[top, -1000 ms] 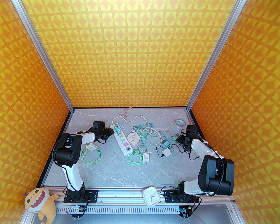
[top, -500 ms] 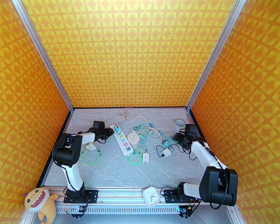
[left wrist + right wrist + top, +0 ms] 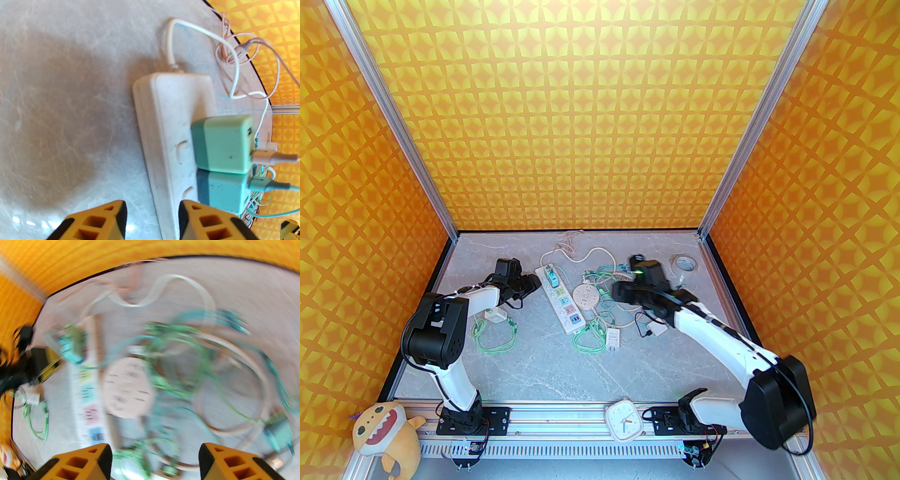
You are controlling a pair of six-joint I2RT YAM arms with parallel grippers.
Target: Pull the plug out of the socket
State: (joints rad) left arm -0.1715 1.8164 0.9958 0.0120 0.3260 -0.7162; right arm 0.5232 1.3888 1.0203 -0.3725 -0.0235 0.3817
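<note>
Our left pincer [image 3: 152, 215] sits low over the grey marbled table [image 3: 58, 93], its yellow fingers [image 3: 103, 220] parted with nothing between them. Just ahead, slightly right of that gap, lies the long white plastic power strip [image 3: 164, 112], its long axis running away from us. Two cube-shaped plugs stand out of its face, close side by side: the nearer teal plastic charger [image 3: 222, 189], then the mint-green plastic charger [image 3: 222, 143], each with a cable leaving its top. Both lie right of the gap, so we judge the coming move needs a shift that way before closing across a cube and drawing it straight off the face. This arm is the nearer one. Our right pincer [image 3: 154, 455], also spread wide and empty, hovers over the tangle of green and white cables [image 3: 182, 352] and the round white socket puck [image 3: 127, 390] on the strip's other side; those cables could drag. Beyond the strip's far end, its white cord [image 3: 199, 30] loops toward the orange patterned wall [image 3: 281, 23].
</note>
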